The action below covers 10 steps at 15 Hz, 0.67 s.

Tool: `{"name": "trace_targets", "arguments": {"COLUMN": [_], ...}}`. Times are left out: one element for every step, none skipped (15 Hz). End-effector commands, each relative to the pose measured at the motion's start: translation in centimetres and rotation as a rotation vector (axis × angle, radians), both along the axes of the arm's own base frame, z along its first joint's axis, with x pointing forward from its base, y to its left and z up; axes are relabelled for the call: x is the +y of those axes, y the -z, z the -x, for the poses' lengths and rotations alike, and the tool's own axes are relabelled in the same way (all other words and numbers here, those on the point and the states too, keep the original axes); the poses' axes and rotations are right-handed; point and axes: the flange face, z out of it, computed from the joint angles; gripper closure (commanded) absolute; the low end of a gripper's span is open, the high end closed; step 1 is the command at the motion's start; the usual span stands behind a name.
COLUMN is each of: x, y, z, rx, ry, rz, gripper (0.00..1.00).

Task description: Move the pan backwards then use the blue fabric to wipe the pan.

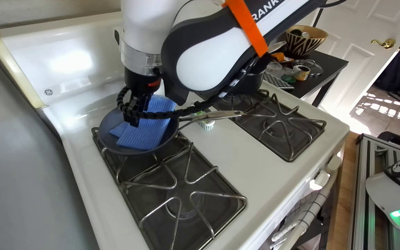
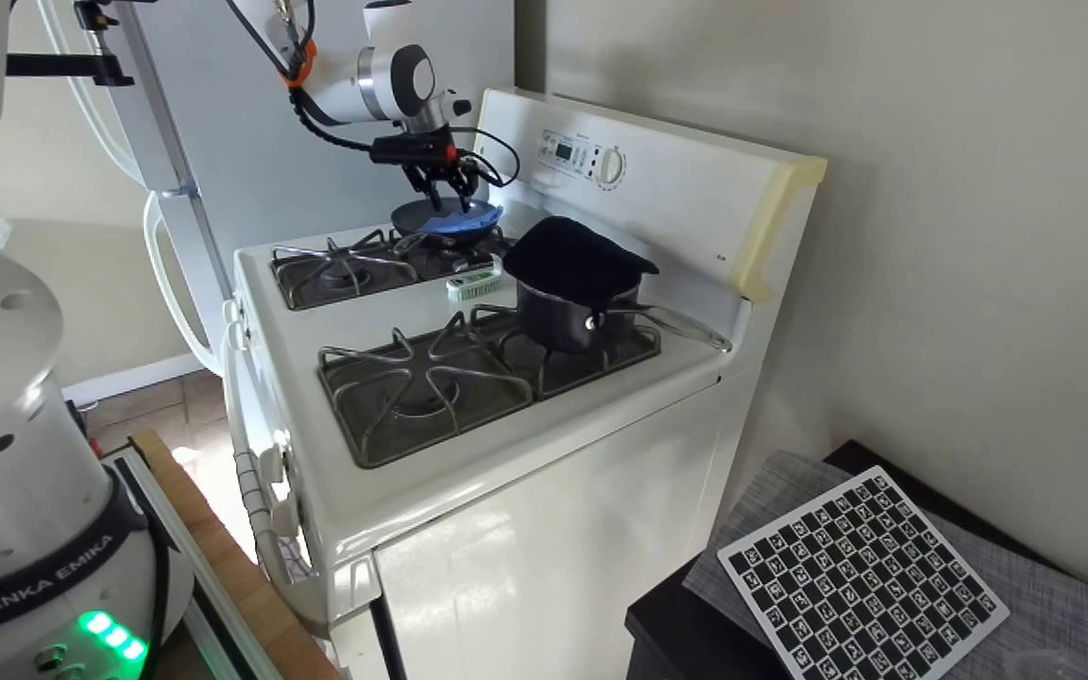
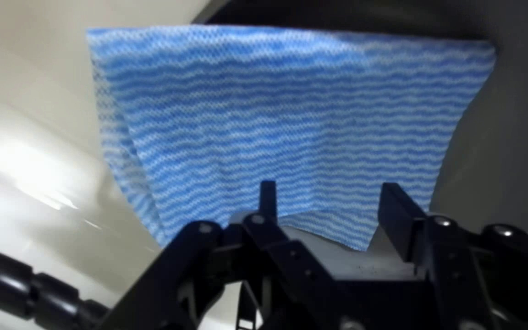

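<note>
Poised with parted, empty hand (image 3: 330,192) above one edge of blue striped cloth (image 3: 287,123) overhanging the frying pan (image 1: 107,122).

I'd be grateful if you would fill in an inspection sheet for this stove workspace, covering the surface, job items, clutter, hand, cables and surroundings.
Surface: white stove with metal grates.
Job items: pan on a grate at the back of the stove; blue cloth lies in it, partly past the rim.
Clutter: brush between the grates; pot on another grate, a black thing on top, not identifiable.
Grip: hand open above the cloth; whether it touches is unclear.
Cables: black ribbed cable loops close by the hand; contact with the pan cannot be told.
Surroundings: wall behind; checked towel at the front; dark table with a bowl.
</note>
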Motion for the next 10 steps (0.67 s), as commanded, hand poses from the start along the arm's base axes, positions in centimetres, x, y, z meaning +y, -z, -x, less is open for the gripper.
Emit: {"name": "trace_targets", "arguments": {"x": [-0.17, -0.23, -0.25, -0.28, -0.33, -0.35, -0.29, -0.2, -0.08, 0.06], "y": [1.39, 1.59, 1.79, 1.95, 2.07, 2.12, 2.12, 2.08, 2.06, 2.02], "z": [-0.45, -0.34, -0.21, -0.04, 0.05, 0.13, 0.22, 0.31, 0.39, 0.46], "rx": [0.029, 0.045, 0.062, 0.085, 0.099, 0.112, 0.128, 0.143, 0.158, 0.172], "ry": [0.006, 0.006, 0.004, 0.004, 0.006, 0.005, 0.004, 0.002, 0.002, 0.001], "rz": [0.043, 0.051, 0.057, 0.069, 0.079, 0.09, 0.096, 0.103, 0.105, 0.106], "gripper": [0.74, 0.81, 0.91, 1.0, 1.0, 1.0, 1.0, 1.0, 1.0, 1.0]}}
